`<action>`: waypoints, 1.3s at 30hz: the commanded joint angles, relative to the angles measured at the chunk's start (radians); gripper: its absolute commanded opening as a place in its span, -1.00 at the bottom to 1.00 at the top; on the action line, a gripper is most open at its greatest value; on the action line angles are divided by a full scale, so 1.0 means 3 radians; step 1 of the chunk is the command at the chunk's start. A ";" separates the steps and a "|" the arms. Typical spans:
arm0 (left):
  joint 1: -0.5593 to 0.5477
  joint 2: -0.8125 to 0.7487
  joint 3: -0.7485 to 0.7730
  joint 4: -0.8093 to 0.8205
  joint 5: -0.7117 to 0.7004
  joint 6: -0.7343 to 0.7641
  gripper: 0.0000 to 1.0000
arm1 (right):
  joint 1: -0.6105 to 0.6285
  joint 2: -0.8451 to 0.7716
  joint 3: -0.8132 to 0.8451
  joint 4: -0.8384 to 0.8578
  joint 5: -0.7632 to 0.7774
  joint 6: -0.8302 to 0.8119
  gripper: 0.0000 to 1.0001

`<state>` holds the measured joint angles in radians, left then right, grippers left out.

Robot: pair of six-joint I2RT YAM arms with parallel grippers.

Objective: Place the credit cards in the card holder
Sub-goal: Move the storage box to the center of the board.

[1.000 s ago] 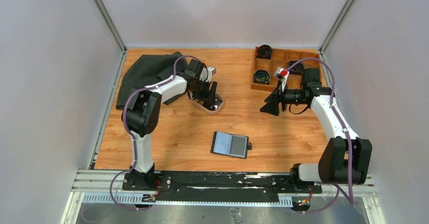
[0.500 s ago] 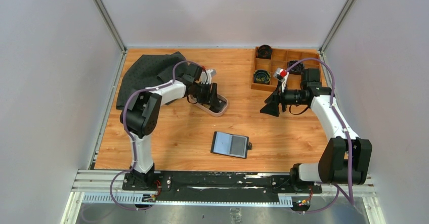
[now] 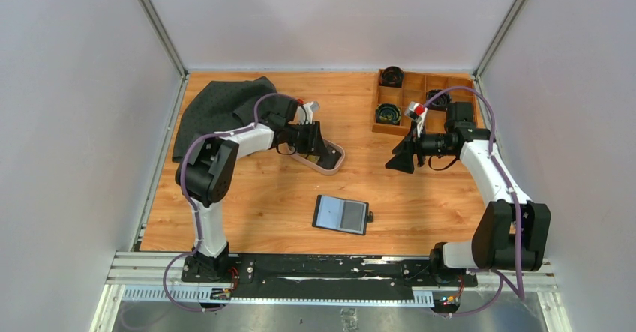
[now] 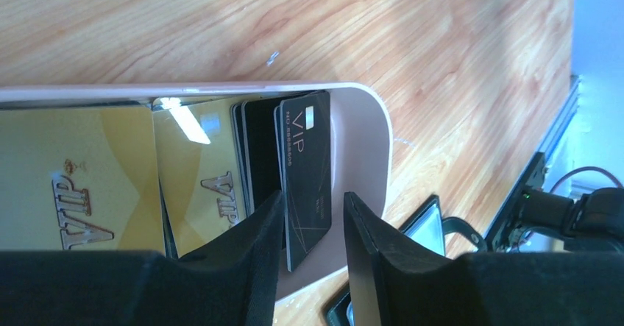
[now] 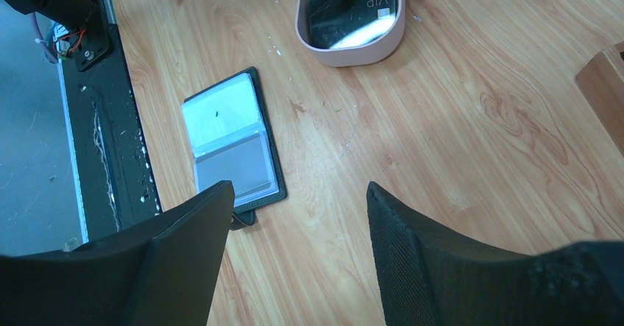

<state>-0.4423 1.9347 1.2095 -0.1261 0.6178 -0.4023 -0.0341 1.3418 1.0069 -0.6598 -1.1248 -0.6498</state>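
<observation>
The credit cards stand on edge in a pinkish oval tray (image 3: 337, 160). In the left wrist view there are gold cards (image 4: 81, 171) and black ones, inside the tray's rim (image 4: 368, 142). My left gripper (image 3: 313, 146) reaches into the tray, its jaws (image 4: 314, 197) open a little around the outermost black card (image 4: 305, 164). One finger touches it and the other stands apart. The black card holder (image 3: 342, 213) lies open on the table, greyish pockets up (image 5: 229, 138). My right gripper (image 3: 401, 157) is open and empty above bare wood (image 5: 300, 190).
A wooden compartment box (image 3: 420, 100) with round black items stands at the back right. A dark cloth (image 3: 217, 111) lies at the back left. The black rail (image 3: 300, 268) runs along the near edge.
My left gripper has moved right and the tray has slid right with it. The right arm and card holder have not moved.
</observation>
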 commanded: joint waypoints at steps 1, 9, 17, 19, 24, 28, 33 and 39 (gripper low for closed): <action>-0.0033 -0.0117 -0.0112 0.0376 0.0265 -0.0276 -0.29 | -0.0045 0.0037 0.0073 -0.0107 -0.0009 -0.0076 0.40; -0.0107 -0.0072 -0.0103 0.0382 0.0260 -0.0261 -0.30 | -0.0045 0.0066 0.0085 -0.0137 -0.0006 -0.0099 0.40; -0.0194 0.0034 -0.0064 0.0384 0.0146 -0.0247 -0.40 | -0.0045 0.0078 0.0093 -0.0151 -0.0009 -0.0113 0.40; -0.0211 0.0056 -0.0047 0.0378 0.0128 -0.0247 -0.41 | -0.0045 0.0087 0.0097 -0.0158 -0.0009 -0.0118 0.40; -0.0281 0.0119 0.0063 0.0181 0.0025 -0.0137 -0.40 | -0.0045 0.0111 0.0110 -0.0186 -0.0014 -0.0138 0.40; -0.0328 0.0144 0.0123 0.0093 -0.0065 -0.0083 -0.44 | -0.0045 0.0119 0.0121 -0.0204 -0.0021 -0.0154 0.40; -0.0355 0.0151 0.0136 0.0133 -0.0075 -0.0124 -0.78 | -0.0045 0.0134 0.0121 -0.0219 -0.0051 -0.0155 0.40; -0.0415 0.0112 0.0143 0.0206 -0.0061 -0.0181 -1.00 | -0.0040 0.0187 0.0135 -0.0239 -0.0089 -0.0140 0.41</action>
<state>-0.5438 1.9572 1.2293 -0.0711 0.5972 -0.4488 -0.0341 1.3800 1.0187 -0.7013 -1.1259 -0.6773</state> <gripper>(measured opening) 0.014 0.703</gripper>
